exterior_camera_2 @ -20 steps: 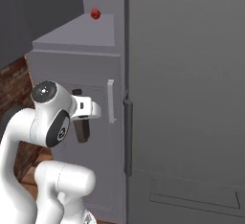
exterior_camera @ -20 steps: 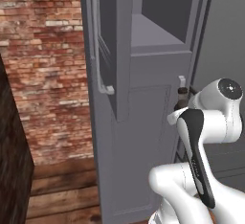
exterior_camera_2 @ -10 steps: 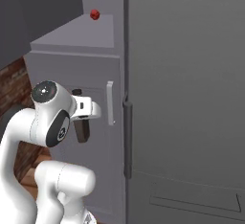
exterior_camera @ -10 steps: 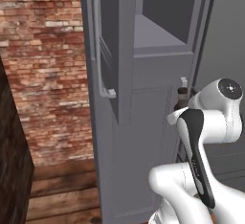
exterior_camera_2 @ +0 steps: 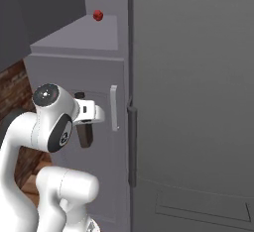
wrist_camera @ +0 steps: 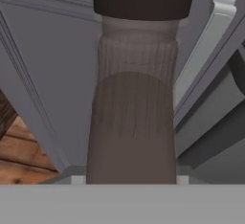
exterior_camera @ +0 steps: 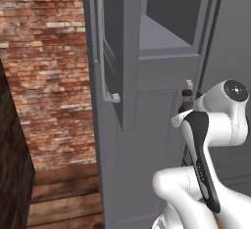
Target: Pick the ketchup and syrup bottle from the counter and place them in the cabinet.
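Syrup bottle (wrist_camera: 131, 108): upright, clamped in the gripper (exterior_camera_2: 85, 127), hanging between its fingers.
Gripper: grasping the bottle, close before the cabinet (exterior_camera: 157, 140) lower door.
Ketchup (exterior_camera_2: 97, 15): far back on the cabinet's shelf.

No readable text, labels, brands, numbers or signs on any surface

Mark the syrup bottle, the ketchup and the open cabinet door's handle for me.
syrup bottle (wrist_camera: 131, 117), hand view, on its ribbed neck below the dark cap.
ketchup (exterior_camera_2: 97, 15), right base view, on its red body, up on the cabinet shelf.
cabinet door handle (exterior_camera: 102, 52), left base view, on the vertical silver bar.
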Tool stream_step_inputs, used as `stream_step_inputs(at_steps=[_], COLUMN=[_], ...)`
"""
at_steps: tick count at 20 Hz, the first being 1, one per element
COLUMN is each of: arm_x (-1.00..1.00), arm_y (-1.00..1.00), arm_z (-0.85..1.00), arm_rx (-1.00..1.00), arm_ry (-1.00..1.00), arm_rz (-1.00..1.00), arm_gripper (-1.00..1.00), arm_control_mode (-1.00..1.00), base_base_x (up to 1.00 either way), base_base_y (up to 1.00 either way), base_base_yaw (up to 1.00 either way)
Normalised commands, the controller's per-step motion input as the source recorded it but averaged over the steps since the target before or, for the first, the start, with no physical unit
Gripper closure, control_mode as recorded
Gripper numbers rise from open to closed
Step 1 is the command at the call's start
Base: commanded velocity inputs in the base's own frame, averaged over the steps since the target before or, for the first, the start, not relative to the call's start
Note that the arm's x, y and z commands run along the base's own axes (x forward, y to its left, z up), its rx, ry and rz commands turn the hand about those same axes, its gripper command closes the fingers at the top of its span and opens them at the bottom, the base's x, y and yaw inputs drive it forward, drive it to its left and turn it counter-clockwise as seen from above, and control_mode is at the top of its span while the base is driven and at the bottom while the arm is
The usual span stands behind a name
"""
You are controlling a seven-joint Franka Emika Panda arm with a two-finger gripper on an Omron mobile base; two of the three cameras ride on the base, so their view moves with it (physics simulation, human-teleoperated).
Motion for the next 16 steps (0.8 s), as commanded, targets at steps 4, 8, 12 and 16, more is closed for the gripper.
stream_step_inputs(at_steps=[4, 8, 12, 16], arm_x=[0.0, 0.0, 0.0, 0.0], arm_y=[0.0, 0.0, 0.0, 0.0], arm_z=[0.0, 0.0, 0.0, 0.0], arm_rx=[0.0, 0.0, 0.0, 0.0], arm_ry=[0.0, 0.0, 0.0, 0.0], arm_rz=[0.0, 0.0, 0.0, 0.0], arm_gripper=[1.0, 1.0, 1.0, 1.0], arm_control_mode=[1.0, 1.0, 1.0, 1.0], base_base_x=[0.29, 0.29, 0.35, 0.35], base_base_y=[0.05, 0.05, 0.02, 0.01], base_base_yaw=[0.0, 0.0, 0.0, 0.0])
